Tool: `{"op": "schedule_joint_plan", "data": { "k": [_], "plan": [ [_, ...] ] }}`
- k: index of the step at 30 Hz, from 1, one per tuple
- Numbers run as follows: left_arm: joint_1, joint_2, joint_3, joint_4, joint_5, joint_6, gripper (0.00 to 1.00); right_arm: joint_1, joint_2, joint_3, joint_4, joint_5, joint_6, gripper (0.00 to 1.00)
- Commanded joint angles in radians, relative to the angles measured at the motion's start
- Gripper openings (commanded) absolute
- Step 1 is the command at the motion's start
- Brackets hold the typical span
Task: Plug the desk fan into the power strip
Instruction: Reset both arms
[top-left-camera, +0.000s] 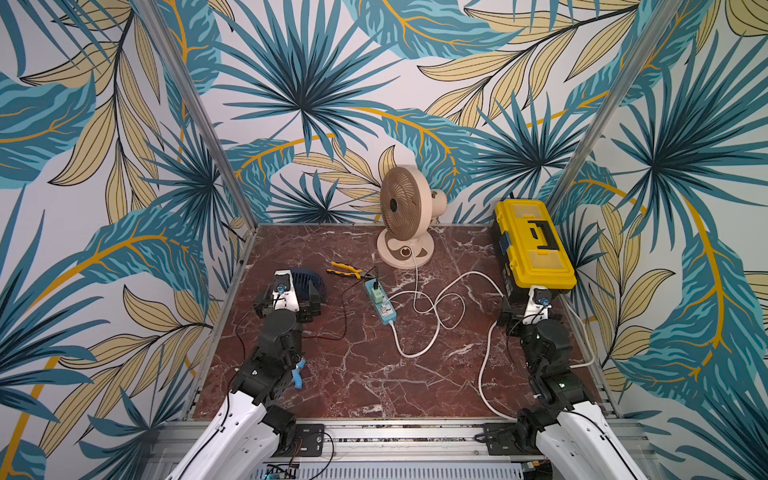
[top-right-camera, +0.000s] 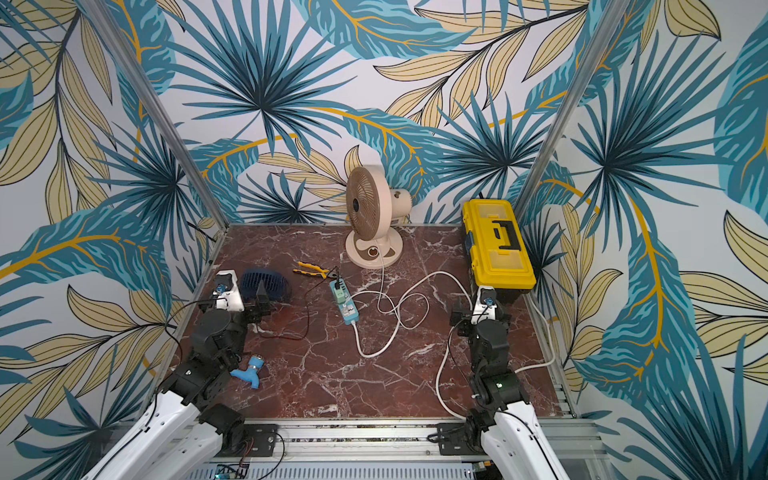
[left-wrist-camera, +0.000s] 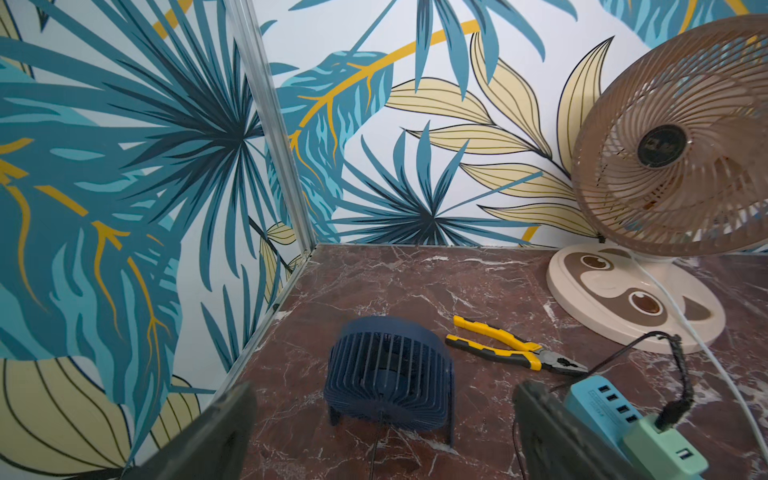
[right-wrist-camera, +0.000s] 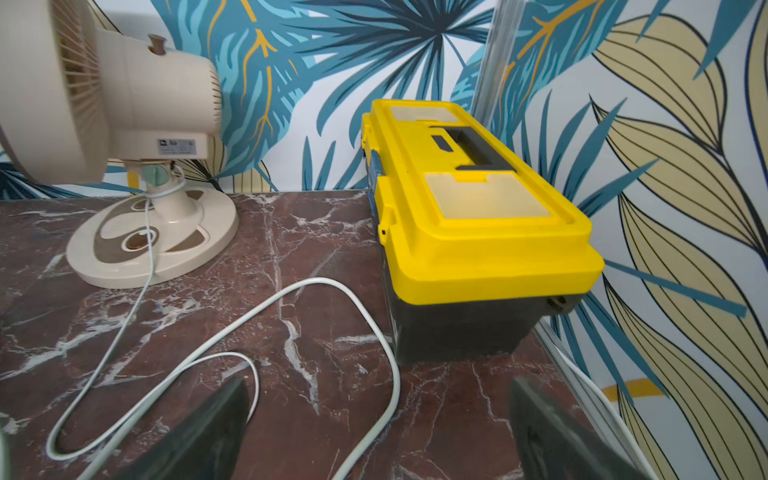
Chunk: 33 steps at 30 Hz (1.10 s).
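Note:
A beige desk fan (top-left-camera: 405, 203) (right-wrist-camera: 104, 95) stands at the back, and its thin white cord loops toward the light blue power strip (top-left-camera: 385, 311) (left-wrist-camera: 598, 399) lying mid-table. I cannot tell where that cord ends. A small dark blue desk fan (top-left-camera: 309, 282) (left-wrist-camera: 388, 374) sits at the left. Its black cord runs to a plug standing by the green adapter (left-wrist-camera: 660, 449) on the strip. My left gripper (top-left-camera: 287, 297) (left-wrist-camera: 384, 399) is open just in front of the blue fan, touching nothing. Near the toolbox my right gripper (top-left-camera: 534, 311) (right-wrist-camera: 380, 390) is open over bare marble and cord.
A yellow toolbox (top-left-camera: 532, 245) (right-wrist-camera: 478, 199) stands along the right edge. Yellow-handled pliers (top-left-camera: 345, 271) (left-wrist-camera: 511, 345) lie between the two fans. A blue tap-shaped piece (top-right-camera: 249, 370) lies by the left arm. The strip's thick white cord (top-left-camera: 482, 365) snakes across the right half.

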Motion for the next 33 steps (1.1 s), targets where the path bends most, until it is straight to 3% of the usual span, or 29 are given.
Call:
{"op": "schedule_joint_plan", "data": {
  "k": [1, 5, 9, 14, 17, 24, 26, 28, 33],
  "plan": [
    [0.057, 0.019, -0.068, 0.114, 0.083, 0.022, 1.0, -0.017, 0.028, -0.049, 0.153, 0.065, 0.021, 0.99],
    [0.099, 0.105, -0.17, 0.318, 0.126, 0.049, 1.0, -0.034, 0.177, -0.076, 0.292, 0.086, 0.038, 1.0],
    [0.143, 0.25, -0.152, 0.372, 0.136, 0.034, 1.0, -0.061, 0.35, -0.087, 0.448, 0.075, 0.062, 0.99],
    [0.231, 0.388, -0.14, 0.452, 0.231, -0.033, 1.0, -0.076, 0.58, -0.082, 0.649, 0.052, 0.068, 1.0],
    [0.276, 0.483, -0.112, 0.503, 0.294, -0.047, 1.0, -0.079, 0.624, -0.062, 0.667, 0.03, 0.051, 1.0],
    [0.297, 0.679, -0.057, 0.606, 0.276, 0.013, 1.0, -0.091, 0.74, -0.048, 0.816, 0.009, 0.025, 1.0],
    [0.301, 0.73, -0.06, 0.654, 0.324, 0.03, 1.0, -0.097, 0.833, -0.038, 0.889, -0.003, 0.04, 1.0],
    [0.283, 0.779, -0.067, 0.712, 0.393, 0.081, 1.0, -0.102, 0.96, -0.03, 1.001, -0.094, 0.009, 0.99],
    [0.198, 0.79, -0.056, 0.697, 0.293, 0.147, 1.0, -0.099, 0.969, -0.033, 1.028, -0.164, -0.028, 0.99]
  ]
}}
